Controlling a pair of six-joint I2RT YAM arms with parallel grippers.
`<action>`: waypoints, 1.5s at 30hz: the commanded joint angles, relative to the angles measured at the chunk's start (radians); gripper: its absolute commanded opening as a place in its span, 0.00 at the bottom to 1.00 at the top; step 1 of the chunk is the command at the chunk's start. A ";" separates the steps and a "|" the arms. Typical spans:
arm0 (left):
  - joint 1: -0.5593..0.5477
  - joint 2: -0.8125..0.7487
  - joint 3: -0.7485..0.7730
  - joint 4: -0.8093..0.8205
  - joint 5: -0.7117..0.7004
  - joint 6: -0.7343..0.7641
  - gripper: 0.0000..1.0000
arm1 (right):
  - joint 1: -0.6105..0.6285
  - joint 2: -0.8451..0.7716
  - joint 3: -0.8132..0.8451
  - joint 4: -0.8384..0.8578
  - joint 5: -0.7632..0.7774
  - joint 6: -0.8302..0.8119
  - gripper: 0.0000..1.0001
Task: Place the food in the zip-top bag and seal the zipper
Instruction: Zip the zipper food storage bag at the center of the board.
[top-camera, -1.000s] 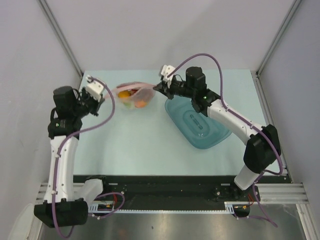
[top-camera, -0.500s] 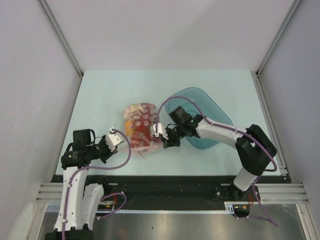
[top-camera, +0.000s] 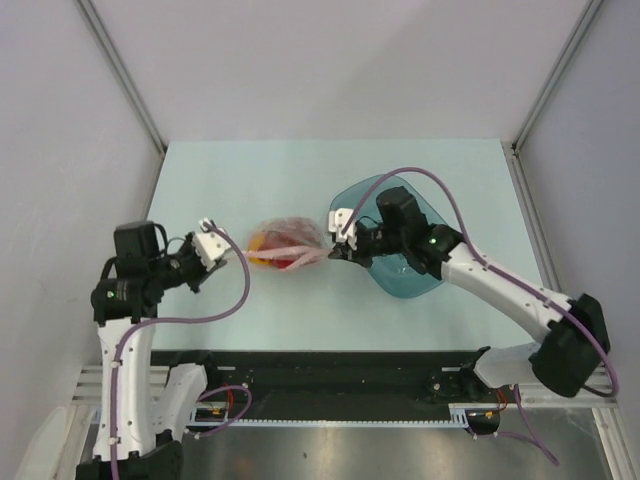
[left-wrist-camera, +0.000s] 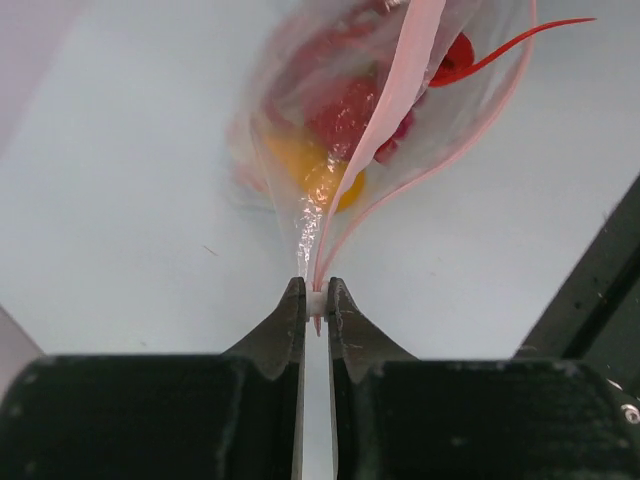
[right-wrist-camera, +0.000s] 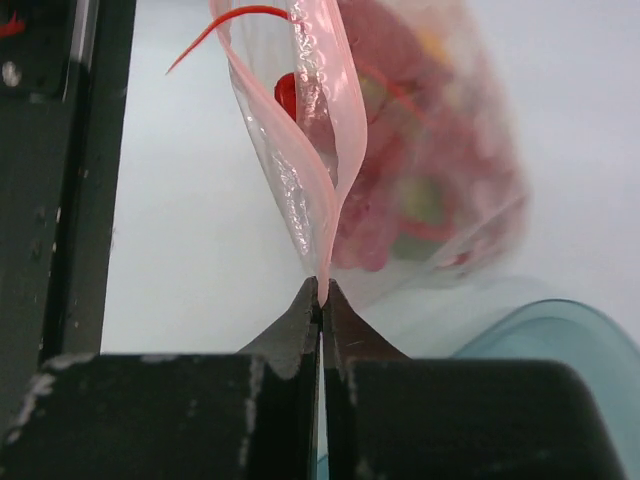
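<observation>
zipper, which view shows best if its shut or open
Left wrist: the zipper lips clearly spread apart above the pinching left hand, mouth open. Right wrist shows the split too, narrower. Top external shows two pink strips forking apart.

blue bowl (top-camera: 405, 282) crowds the space right of the bag (top-camera: 285, 240).

This looks like a robotics lab test cell. A pale blue-green tabletop (top-camera: 250, 310) is boxed in by plain grey panels (top-camera: 60, 150) on metal posts (top-camera: 122, 75). A cabled left arm (top-camera: 122, 345) and right arm (top-camera: 500, 290) are bolted to an aluminium rail (top-camera: 570, 383) along its near edge.
</observation>
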 joint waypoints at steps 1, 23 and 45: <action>0.006 0.074 0.242 0.036 0.131 -0.096 0.00 | -0.010 -0.130 0.061 0.152 0.019 0.164 0.00; -0.006 0.169 0.425 0.024 0.236 -0.208 0.58 | -0.068 -0.118 0.124 0.108 -0.027 0.237 0.00; -0.132 0.010 0.111 -0.364 0.132 0.167 0.76 | -0.051 -0.113 0.156 0.147 0.145 0.617 0.00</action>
